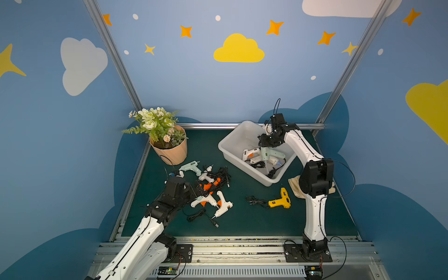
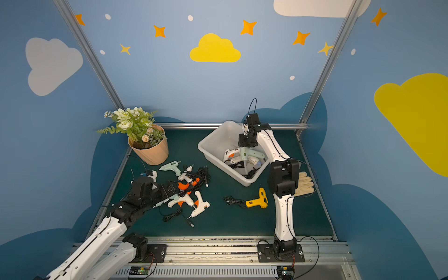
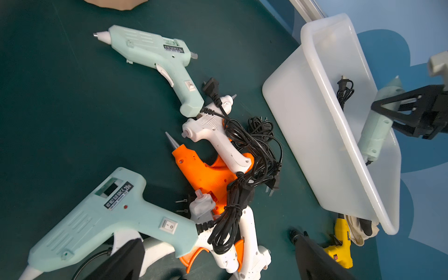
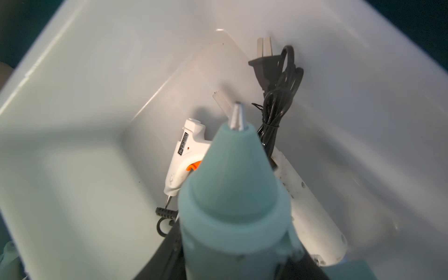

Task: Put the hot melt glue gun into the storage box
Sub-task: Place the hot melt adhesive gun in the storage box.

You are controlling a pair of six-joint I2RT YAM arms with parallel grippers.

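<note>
The right gripper point(image 3: 385, 116) is clamped on a mint-green hot melt glue gun point(image 3: 373, 135), with its fingers closed across the barrel. In both top views the gun is seen inside the outline of the storage box point(image 1: 230, 143), at the end nearer the right arm. In the right wrist view the nozzle is pointed away from the wrist and down towards the box floor, where a white glue gun point(image 4: 184, 155) and a bundled black cord point(image 4: 276, 97) are lying. The box is therefore judged to lie straight below the held gun. No sideways travel seems to be called for, only a parting of the fingers. Whether the gun is already resting on the things beneath it cannot be told.

The left gripper point(image 1: 197, 190) is held low over a heap of glue guns on the bench point(image 1: 242, 218), with its fingers point(image 3: 126, 259) spread wide and nothing between them. A second mint-green glue gun point(image 3: 109, 218) lies closest to them, just beside one finger, with its barrel slanting away across the bench. An orange glue gun point(image 3: 201, 169) is partly buried under tangled cords, so a neighbour could be dragged along if it were lifted. A yellow glue gun point(image 1: 280, 200) lies apart from the heap, just outside the box, and is judged nearer to the right arm.
</note>
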